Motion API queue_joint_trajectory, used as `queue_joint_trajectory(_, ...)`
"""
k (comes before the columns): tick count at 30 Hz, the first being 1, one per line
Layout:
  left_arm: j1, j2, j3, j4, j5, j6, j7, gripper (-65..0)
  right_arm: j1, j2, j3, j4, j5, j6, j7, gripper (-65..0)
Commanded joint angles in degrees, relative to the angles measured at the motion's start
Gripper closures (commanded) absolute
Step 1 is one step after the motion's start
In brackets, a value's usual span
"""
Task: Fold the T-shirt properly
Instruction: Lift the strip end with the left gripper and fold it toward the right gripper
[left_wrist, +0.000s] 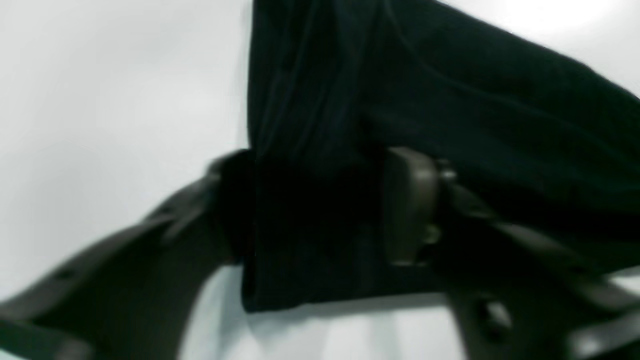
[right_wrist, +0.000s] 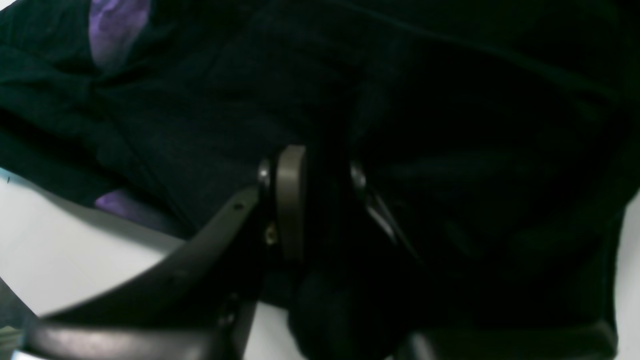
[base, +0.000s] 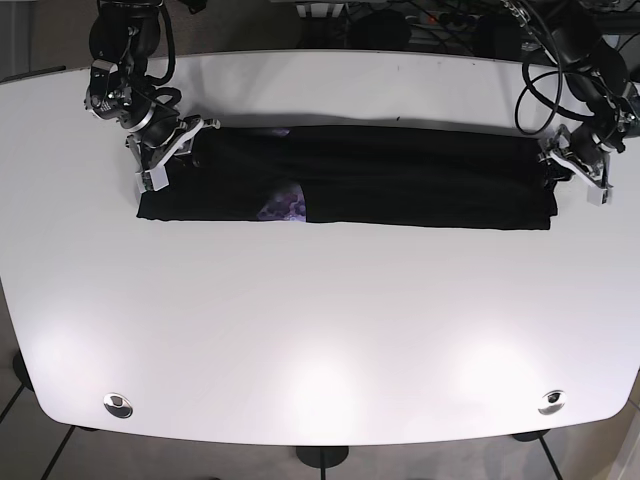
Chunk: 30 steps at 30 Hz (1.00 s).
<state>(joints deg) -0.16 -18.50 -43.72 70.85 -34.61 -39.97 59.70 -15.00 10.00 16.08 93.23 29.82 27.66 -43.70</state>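
cloth, tabletop and gripper finishes

the t-shirt (base: 400, 178) is matt black woven-looking cloth with a purple print patch (base: 283, 207). the table (base: 320, 330) is smooth, white, faintly glossy. the left gripper (left_wrist: 320, 210) pads look like matt grey plastic, though blurred.

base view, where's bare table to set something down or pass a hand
Bare table runs from the T-shirt to the near edge. A narrower bare strip lies behind it. Crowded at both shirt ends, where the left end effector is closing on cloth and right end effector grips cloth.
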Motion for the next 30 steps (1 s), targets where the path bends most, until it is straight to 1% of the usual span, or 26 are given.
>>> queue_joint_trajectory(1,-0.41,-0.79,0.16,0.67,0.37,-0.03,0.83,-18.5,0.28,0.42,0.32,1.14,0.29,0.43,0.41,-11.6)
queue_joint_trajectory(2,-0.93,-0.79,0.16,0.67,0.37,-0.03,0.65,-9.6,0.28,0.42,0.32,1.14,0.29,0.43,0.41,-11.6)
queue_joint_trajectory(3,-1.46,-0.71,0.08,0.67,0.37,-0.03,0.65,-5.8,0.28,0.42,0.32,1.14,0.29,0.43,0.41,-11.6)
queue_joint_trajectory(5,-1.64,-0.44,-0.19,3.39,0.37,-0.03,0.56,-4.7,0.28,0.42,0.32,1.14,0.29,0.43,0.41,-11.6)
queue_joint_trajectory(7,-1.29,-0.18,-0.10,10.69,0.37,-0.03,0.56,-4.7,0.28,0.42,0.32,1.14,0.29,0.43,0.41,-11.6)
queue_joint_trajectory(8,0.65,1.49,-0.01,16.32,0.37,-0.03,0.56,-4.7,0.28,0.42,0.32,1.14,0.29,0.43,0.41,-11.6)
queue_joint_trajectory(10,2.05,3.51,0.43,24.05,0.37,-0.03,0.65,-4.7,0.28,0.42,0.32,1.14,0.29,0.43,0.41,-11.6)
queue_joint_trajectory(12,3.20,5.18,4.38,31.17,0.37,-0.03,0.65,-4.7,0.28,0.42,0.32,1.14,0.29,0.43,0.41,-11.6)
queue_joint_trajectory(13,4.69,6.33,8.16,35.66,0.37,-0.03,0.65,-4.7,0.28,0.42,0.32,1.14,0.29,0.43,0.41,-11.6)
queue_joint_trajectory(15,6.19,8.52,13.00,39.96,0.37,-0.03,0.65,-4.7,0.37,0.42,0.32,1.14,0.29,0.43,0.41,-11.6)
queue_joint_trajectory(17,7.15,10.99,17.66,40.93,0.19,-0.03,0.65,-4.7,0.54,0.42,0.32,0.97,0.29,0.43,0.41,-11.6)
queue_joint_trajectory(18,7.15,12.48,21.18,40.84,0.37,0.62,0.65,-4.7,0.54,0.42,0.32,0.97,0.29,0.43,0.41,-11.6)
queue_joint_trajectory(23,6.98,17.23,31.55,40.58,0.37,5.02,0.56,-4.7,0.54,0.42,0.32,0.88,0.29,0.43,0.41,-11.6)
queue_joint_trajectory(26,6.45,17.23,37.53,37.41,0.46,7.31,0.47,-5.0,0.54,0.42,0.32,0.88,0.29,0.43,0.41,-11.6)
queue_joint_trajectory(28,5.83,17.23,38.05,36.10,0.46,8.62,0.47,-5.6,0.54,0.42,0.32,0.88,0.29,0.43,0.41,-11.6)
queue_joint_trajectory(29,5.75,17.23,38.49,35.30,0.46,9.15,0.47,-6.8,0.63,0.42,0.32,0.88,0.29,0.43,0.41,-11.6)
queue_joint_trajectory(30,5.75,17.23,39.55,34.51,0.46,9.68,0.47,-10.0,0.63,0.42,0.32,0.88,0.29,0.43,0.41,-11.6)
